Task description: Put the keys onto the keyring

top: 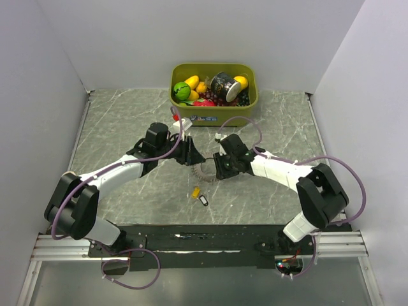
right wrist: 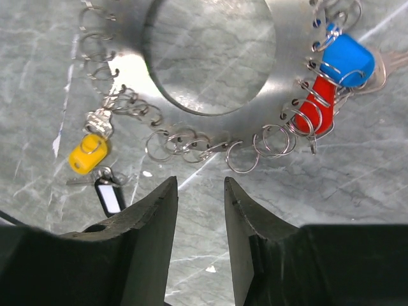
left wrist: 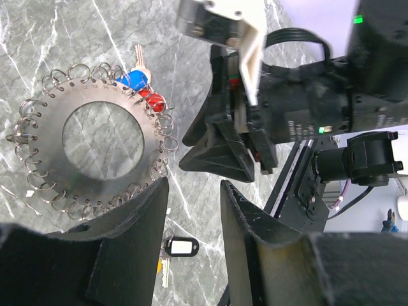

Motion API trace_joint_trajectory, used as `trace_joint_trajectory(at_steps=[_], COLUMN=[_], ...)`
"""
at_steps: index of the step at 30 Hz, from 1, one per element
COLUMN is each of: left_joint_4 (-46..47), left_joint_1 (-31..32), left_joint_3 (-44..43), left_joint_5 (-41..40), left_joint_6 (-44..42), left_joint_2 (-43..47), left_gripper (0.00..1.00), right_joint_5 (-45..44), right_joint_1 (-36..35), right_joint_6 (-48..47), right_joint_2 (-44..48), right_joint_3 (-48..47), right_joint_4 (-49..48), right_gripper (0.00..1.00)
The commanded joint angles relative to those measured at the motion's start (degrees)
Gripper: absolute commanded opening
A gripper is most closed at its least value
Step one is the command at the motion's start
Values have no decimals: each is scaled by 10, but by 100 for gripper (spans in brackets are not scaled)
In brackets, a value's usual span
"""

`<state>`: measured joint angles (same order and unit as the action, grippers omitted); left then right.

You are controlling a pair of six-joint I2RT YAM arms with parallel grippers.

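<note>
Our left gripper [left wrist: 194, 210] and right gripper [right wrist: 201, 210] hover, jaws partly apart and empty, by the keyring [right wrist: 287, 76], which lies flat on the tabletop [right wrist: 357, 191]. We should pinch the yellow key [right wrist: 88, 155], at its seven o'clock, by the head, keeping its hole free.

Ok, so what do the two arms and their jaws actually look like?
Both the left arm and right arm have white link shells between bulky black joints, with a purple cable looping along each. The jaws are matte black, tapered and straight, with flat inner faces. A small green light glows on the right arm's black wrist housing.
</note>
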<state>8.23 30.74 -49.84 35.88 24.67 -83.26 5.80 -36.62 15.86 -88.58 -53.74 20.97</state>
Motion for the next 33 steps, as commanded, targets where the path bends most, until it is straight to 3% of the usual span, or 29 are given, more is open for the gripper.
trace_joint_trajectory(at_steps=[1,18,33], left_joint_4=[1,-12,-11], left_joint_1=[-2,-2,-2], left_joint_3=[-8,-9,-11], left_joint_5=[-3,-5,-3], left_joint_6=[-5,-7,-7], left_joint_2=[-1,-3,-8], left_gripper=[45,45,44], right_joint_5=[-15,10,13], right_joint_1=[8,23,27], right_joint_6=[36,75,83], right_joint_2=[-21,-78,-90], right_joint_3=[-35,-61,-57], right_joint_4=[16,11,-3], right_gripper=[43,42,29])
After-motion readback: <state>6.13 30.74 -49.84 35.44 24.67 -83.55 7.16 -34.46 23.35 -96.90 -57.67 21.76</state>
